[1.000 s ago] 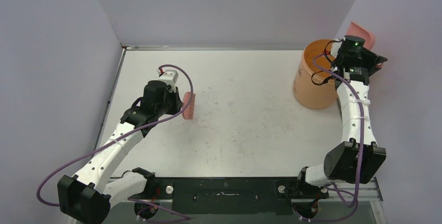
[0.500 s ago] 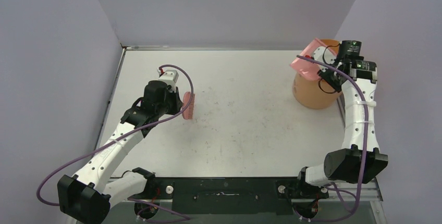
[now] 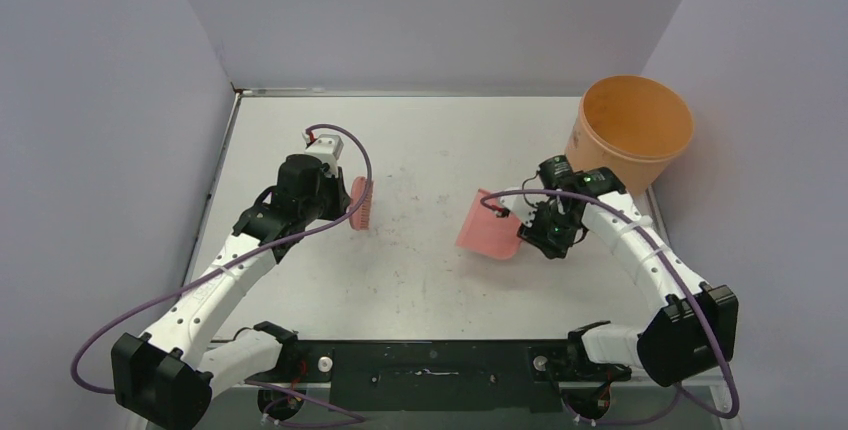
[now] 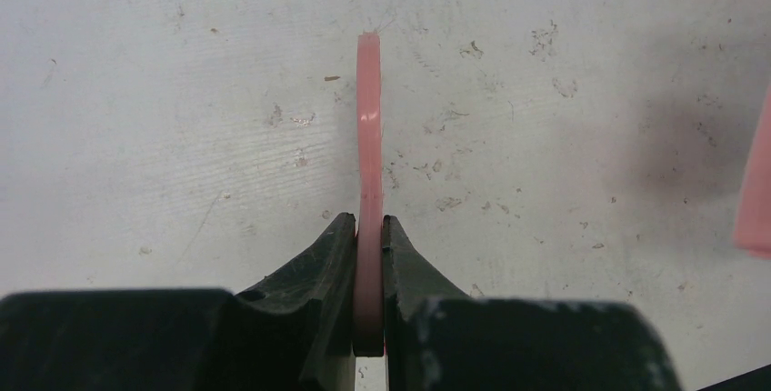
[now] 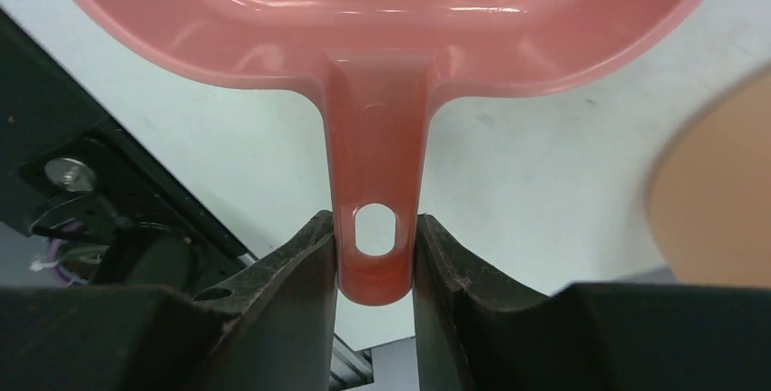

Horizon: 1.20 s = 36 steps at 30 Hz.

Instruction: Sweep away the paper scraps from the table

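No paper scraps show on the table (image 3: pixel 430 150) in any view. My left gripper (image 3: pixel 338 193) is shut on the pink hand brush (image 3: pixel 362 203), held left of centre; in the left wrist view its thin pink handle (image 4: pixel 368 182) stands between my closed fingers. My right gripper (image 3: pixel 528 226) is shut on the handle of the pink dustpan (image 3: pixel 490 226), held low over the table right of centre. In the right wrist view the dustpan (image 5: pixel 382 9) fills the top and its handle (image 5: pixel 375 227) sits between my fingers.
An orange bucket (image 3: pixel 630 130) stands at the table's far right corner, its inside visible from above; its blurred edge shows in the right wrist view (image 5: pixel 718 191). Grey walls close in the left, back and right sides. The arm mounts and black rail lie along the near edge.
My right arm swung the dustpan from over the orange bucket down and left to the middle right of the table. The left arm and brush have not moved.
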Each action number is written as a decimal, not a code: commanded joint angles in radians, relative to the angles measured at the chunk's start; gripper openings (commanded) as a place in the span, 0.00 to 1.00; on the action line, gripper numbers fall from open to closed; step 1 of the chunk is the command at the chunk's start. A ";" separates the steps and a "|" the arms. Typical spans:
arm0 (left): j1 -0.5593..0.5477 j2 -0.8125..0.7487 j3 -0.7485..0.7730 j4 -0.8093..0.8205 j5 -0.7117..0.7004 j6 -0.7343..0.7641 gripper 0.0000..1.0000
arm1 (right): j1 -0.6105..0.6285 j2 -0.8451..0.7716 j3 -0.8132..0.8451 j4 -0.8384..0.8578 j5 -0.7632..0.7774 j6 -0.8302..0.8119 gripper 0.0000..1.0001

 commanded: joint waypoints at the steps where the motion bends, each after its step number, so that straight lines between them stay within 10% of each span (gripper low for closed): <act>1: -0.006 -0.002 0.015 0.037 -0.014 0.013 0.00 | 0.127 -0.034 -0.136 0.108 0.016 0.141 0.10; 23: -0.010 0.029 0.016 0.035 0.000 0.014 0.00 | 0.448 0.091 -0.326 0.443 0.070 0.261 0.16; 36: -0.004 0.055 0.040 0.024 0.075 -0.003 0.00 | 0.345 -0.037 -0.284 0.517 -0.010 0.269 0.65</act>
